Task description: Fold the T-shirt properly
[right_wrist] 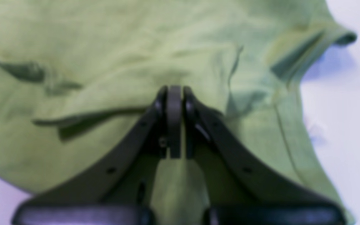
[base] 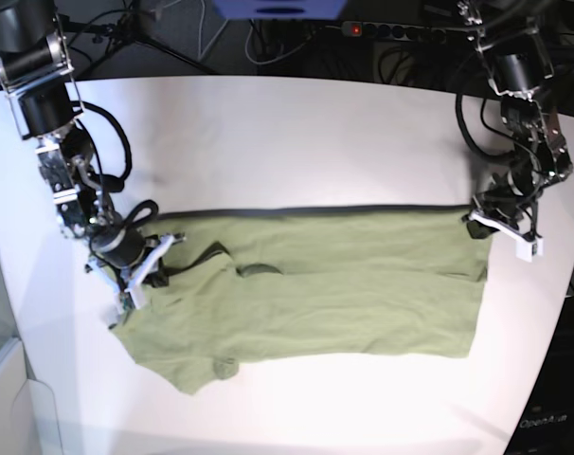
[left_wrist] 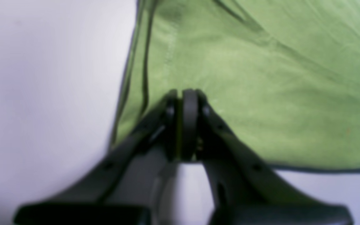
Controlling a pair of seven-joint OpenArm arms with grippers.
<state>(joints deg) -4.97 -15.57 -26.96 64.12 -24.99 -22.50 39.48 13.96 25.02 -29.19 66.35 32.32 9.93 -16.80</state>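
Note:
The olive-green T-shirt [base: 344,284] lies lengthwise across the white table [base: 287,133], its far edge pulled into a straight line and a sleeve bunched at the front left. At the shirt's right end, my left gripper [base: 478,220] is shut on the far corner. The left wrist view shows its fingers [left_wrist: 184,93] pressed together with a thin strip of the T-shirt [left_wrist: 261,93] between them. At the left end, my right gripper [base: 154,258] is shut on the fabric near the sleeve. In the right wrist view, its closed tips [right_wrist: 173,89] pinch the wrinkled T-shirt [right_wrist: 105,47].
Cables and a power strip [base: 382,28] run behind the table's far edge. The table's rounded front edge [base: 296,445] curves well clear of the shirt's near side. A pale bin [base: 8,398] stands off the table at the lower left.

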